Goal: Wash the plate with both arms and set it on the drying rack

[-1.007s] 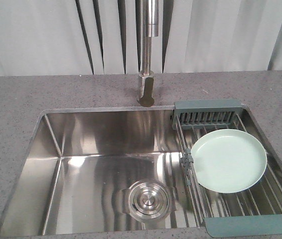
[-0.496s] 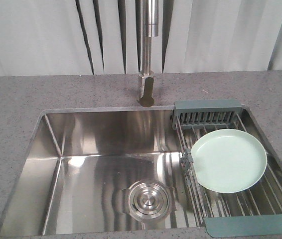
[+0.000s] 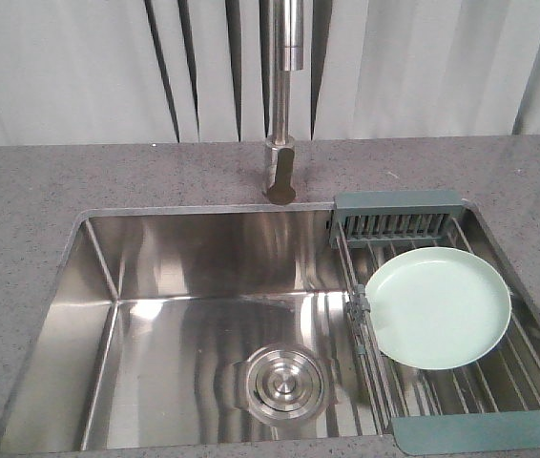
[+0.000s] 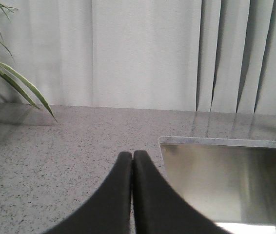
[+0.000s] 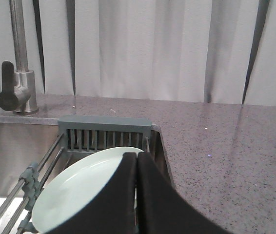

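Plate resting on the rack, arms held back

Nothing has shifted over the last second: the sink [image 3: 155, 315] is bare, the drying rack [image 3: 413, 229] spans its right end, and the plate [image 3: 438, 307] lies flat on the wires. The left gripper [image 4: 132, 155] and right gripper [image 5: 136, 156] each have fingers pressed together, empty. Washing looks either finished or not yet started.

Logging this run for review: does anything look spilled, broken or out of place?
Nothing stands out. The plate lies flat on the rack over the sink's right side, intact, with no spill visible. Both claws are shut and empty.
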